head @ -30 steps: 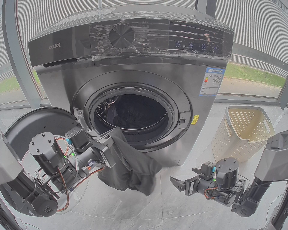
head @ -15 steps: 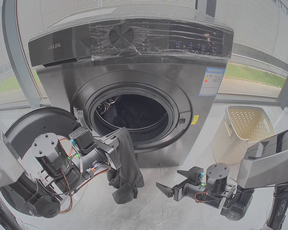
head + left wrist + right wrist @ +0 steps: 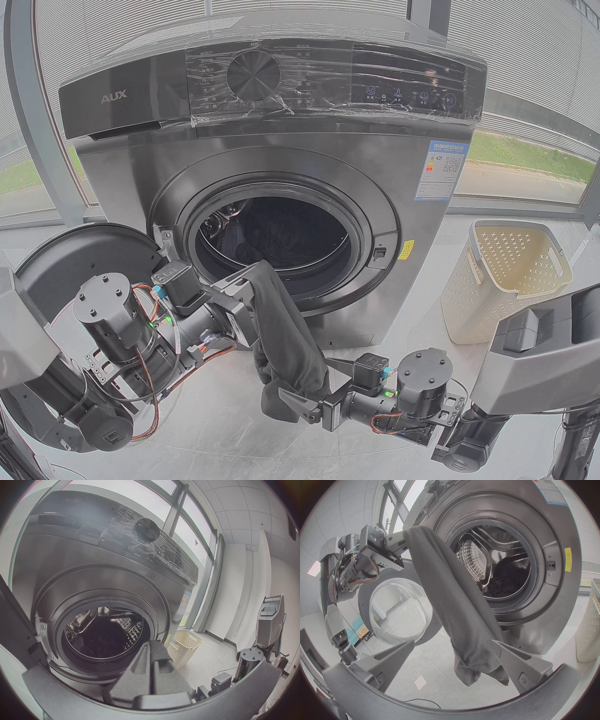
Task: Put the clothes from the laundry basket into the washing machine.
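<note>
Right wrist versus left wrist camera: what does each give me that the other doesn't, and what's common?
Right wrist adds: the dark garment hanging from the left gripper, its lower end between the fingers of the open right gripper, and the door glass. Left wrist adds: the control dial and the open top of the laundry basket. Both: the open drum with dark clothes inside.

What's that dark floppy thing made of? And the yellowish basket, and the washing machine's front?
The dark garment looks like soft matte cloth: it droops and folds. The basket looks like hard cream plastic, with moulded rows of little holes. The washing machine front seems brushed grey metal or metal-look paint, faintly shiny.
</note>
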`<state>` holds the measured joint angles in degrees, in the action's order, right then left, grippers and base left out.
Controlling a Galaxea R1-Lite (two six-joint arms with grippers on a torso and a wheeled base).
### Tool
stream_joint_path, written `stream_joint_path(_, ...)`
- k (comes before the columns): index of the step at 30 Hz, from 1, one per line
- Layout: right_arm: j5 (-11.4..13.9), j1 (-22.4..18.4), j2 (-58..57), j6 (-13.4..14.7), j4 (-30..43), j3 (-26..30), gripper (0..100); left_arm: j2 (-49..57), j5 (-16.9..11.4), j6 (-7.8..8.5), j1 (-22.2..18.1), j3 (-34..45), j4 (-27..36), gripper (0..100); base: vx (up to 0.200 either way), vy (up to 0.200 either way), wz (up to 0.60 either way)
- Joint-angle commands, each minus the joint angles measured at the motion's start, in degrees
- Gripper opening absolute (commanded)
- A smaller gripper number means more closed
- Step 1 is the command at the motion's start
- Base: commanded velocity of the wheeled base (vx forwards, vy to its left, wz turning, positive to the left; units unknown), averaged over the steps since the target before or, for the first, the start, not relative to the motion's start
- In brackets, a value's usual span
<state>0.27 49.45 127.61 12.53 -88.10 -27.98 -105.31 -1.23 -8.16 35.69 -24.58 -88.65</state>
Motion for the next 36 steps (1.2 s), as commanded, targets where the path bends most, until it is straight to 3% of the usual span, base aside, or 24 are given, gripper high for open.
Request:
stream_joint_path(1,-0.36,0.56,3.35,0.12,-0.05,-2.7,100,-0.59,0.09,-0.02,0.08,-0.56,-0.03,0,0.0,0.0,0.0)
stream_joint_path(9,-3.08,-0.93,12.22,0.12,0.03,-12.1,100,-0.42,0.09,-0.02,0.08,-0.56,-0.03,0,0.0,0.0,0.0)
stream_joint_path(17,-3.43,-1.98,13.37,0.12,0.03,-14.74,100,-0.33,0.09,-0.02,0.08,-0.56,-0.03,0,0.0,0.0,0.0)
stream_joint_path(18,-3.52,-2.16,13.63,0.12,-0.05,-15.0,0,-0.33,0.09,-0.02,0.08,-0.65,-0.03,0,0.0,0.0,0.0)
stream_joint_path(30,-3.61,-3.65,11.87,0.04,-0.58,-12.98,0,0.2,0.09,-0.11,-0.63,0.67,-0.12,0,0.0,0.0,0.0)
stream_joint_path(32,-5.54,-5.15,6.42,-1.11,-0.58,-7.71,0,0.2,0.0,-0.02,-2.12,1.11,-0.03,0,0.0,0.0,0.0)
stream_joint_path(36,-5.45,-6.91,0.88,-3.74,-0.49,-3.84,0,0.29,-0.35,0.07,-3.79,2.08,-0.03,0,0.0,0.0,0.0)
